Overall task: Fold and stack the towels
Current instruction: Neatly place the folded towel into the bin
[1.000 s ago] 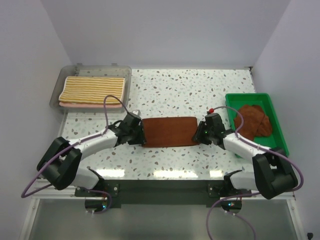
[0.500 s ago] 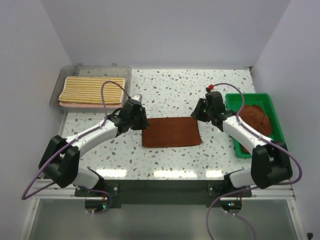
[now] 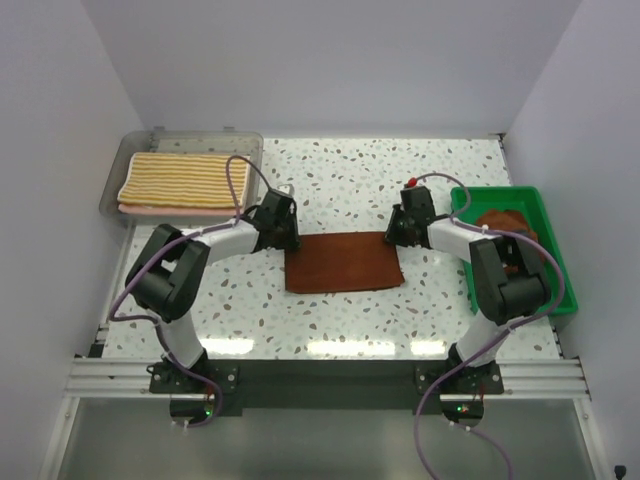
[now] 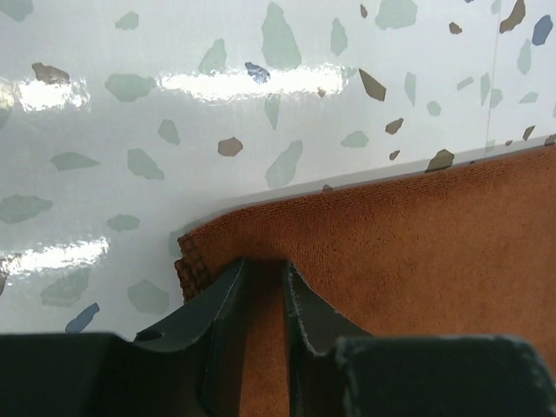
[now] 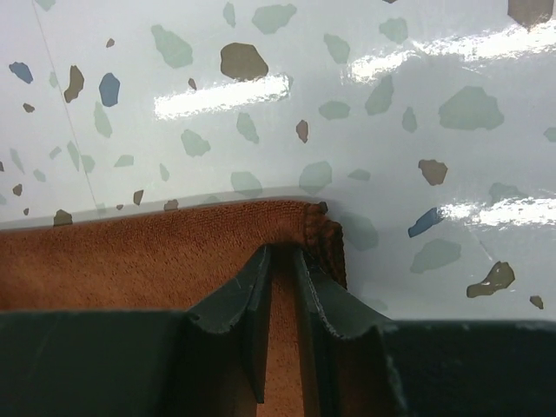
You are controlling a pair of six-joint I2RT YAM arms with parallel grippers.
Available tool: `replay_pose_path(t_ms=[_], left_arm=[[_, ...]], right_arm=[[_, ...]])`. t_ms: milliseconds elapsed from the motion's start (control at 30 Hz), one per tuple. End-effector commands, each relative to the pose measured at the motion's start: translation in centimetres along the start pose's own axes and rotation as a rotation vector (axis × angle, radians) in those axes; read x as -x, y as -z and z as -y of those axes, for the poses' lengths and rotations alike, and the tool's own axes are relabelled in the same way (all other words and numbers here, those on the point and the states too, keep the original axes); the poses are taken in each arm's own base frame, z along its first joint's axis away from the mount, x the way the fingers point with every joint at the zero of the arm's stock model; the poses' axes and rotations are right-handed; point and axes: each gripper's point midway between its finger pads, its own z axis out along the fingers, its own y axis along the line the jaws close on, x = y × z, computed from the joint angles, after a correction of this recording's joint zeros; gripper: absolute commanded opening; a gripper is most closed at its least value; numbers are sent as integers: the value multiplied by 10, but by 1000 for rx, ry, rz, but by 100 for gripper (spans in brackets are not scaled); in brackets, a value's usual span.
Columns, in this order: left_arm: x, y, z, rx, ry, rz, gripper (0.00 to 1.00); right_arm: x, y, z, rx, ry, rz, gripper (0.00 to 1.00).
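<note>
Handling: brown towel (image 3: 343,262) looks soft, limp, light; likely sags when lifted.
Place: flat on surface (image 3: 380,180), centre, between arms.
Jaws: left gripper (image 4: 261,269) clenched on far-left corner; right gripper (image 5: 282,256) clenched on far-right corner.
Hold: corners, pinching edge hems.

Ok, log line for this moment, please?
brown towel: flat on table | left gripper: pinching its far-left corner | right gripper: pinching its far-right corner | stacked: not yet

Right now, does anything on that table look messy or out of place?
Only mildly: the crumpled brown towel in the green plastic bin is a heap, unlike the folded striped towels in the clear tray. The flat rust-brown towel looks tidy.
</note>
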Motion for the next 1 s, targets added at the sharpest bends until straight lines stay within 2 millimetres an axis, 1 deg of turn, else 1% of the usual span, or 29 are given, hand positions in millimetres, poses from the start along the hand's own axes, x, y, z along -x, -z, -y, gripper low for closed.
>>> replay_pose_path(t_ms=[0, 67, 100, 133, 167, 200, 233, 267, 300, 333, 367, 400, 433, 467, 500, 533, 567, 600, 633, 667, 700, 733, 767, 800, 833, 867, 900, 933, 967], left_arm=[[11, -5, -5, 0, -18, 59, 26], [20, 7, 1, -17, -17, 87, 29], [24, 13, 3, -21, -17, 98, 34], [35, 27, 9, -40, -15, 134, 38], [41, 35, 11, -44, -16, 151, 42], [47, 44, 13, -43, -16, 165, 50], [53, 52, 13, -39, -16, 185, 55], [65, 69, 19, -59, -15, 223, 59], [68, 76, 15, -51, -10, 225, 67], [76, 89, 18, -76, -16, 250, 71], [78, 95, 16, -84, -14, 253, 75], [81, 100, 7, -79, -1, 245, 85], [87, 111, 4, -82, 1, 268, 89], [89, 116, -1, -71, 2, 275, 92], [91, 121, -15, -33, 7, 279, 98], [95, 132, -19, -26, 12, 297, 100], [96, 136, -26, -12, 19, 300, 100], [94, 139, -44, 26, 45, 288, 100], [93, 143, -53, 43, 65, 285, 100], [93, 149, -62, 58, 83, 290, 100], [87, 151, -80, 96, 115, 267, 100], [86, 157, -85, 103, 129, 270, 100], [79, 157, -92, 119, 139, 256, 100], [75, 160, -100, 135, 159, 251, 100], [74, 165, -101, 132, 162, 261, 100], [67, 165, -105, 136, 169, 253, 100], [64, 166, -108, 145, 176, 250, 100], [62, 168, -109, 146, 179, 252, 100], [55, 166, -112, 153, 185, 236, 100]], right_arm=[[10, -6, 6, -22, 34, 43, 21], [18, 4, 1, -4, 67, 55, 22], [20, 8, -3, 6, 92, 57, 24], [23, 14, -6, 8, 108, 53, 26], [26, 20, -10, 13, 126, 57, 28], [27, 30, -20, 32, 171, 68, 32], [23, 35, -22, 27, 194, 50, 35], [24, 44, -39, 49, 236, 62, 38], [20, 48, -46, 58, 275, 57, 46], [15, 54, -55, 63, 310, 45, 51], [11, 56, -62, 63, 345, 44, 55], [-5, 59, -80, 91, 418, 26, 65], [-11, 63, -88, 94, 451, 15, 68], [-25, 67, -103, 111, 504, 1, 71], [-32, 67, -109, 112, 542, -8, 74], [-36, 72, -119, 121, 571, -12, 75], [-43, 74, -128, 132, 600, -19, 75], [-59, 79, -145, 165, 657, -30, 75], [-66, 79, -157, 174, 686, -46, 75], [-84, 84, -173, 202, 738, -62, 75], [-91, 86, -181, 202, 773, -63, 73], [-98, 83, -190, 191, 804, -79, 72], [-112, 88, -202, 203, 850, -82, 71], [-119, 87, -208, 201, 876, -88, 68], [-120, 90, -218, 204, 890, -75, 66], [-136, 84, -222, 201, 921, -100, 65], [-140, 83, -225, 198, 922, -103, 63], [-140, 83, -232, 191, 927, -91, 62], [-152, 75, -232, 172, 950, -106, 62]])
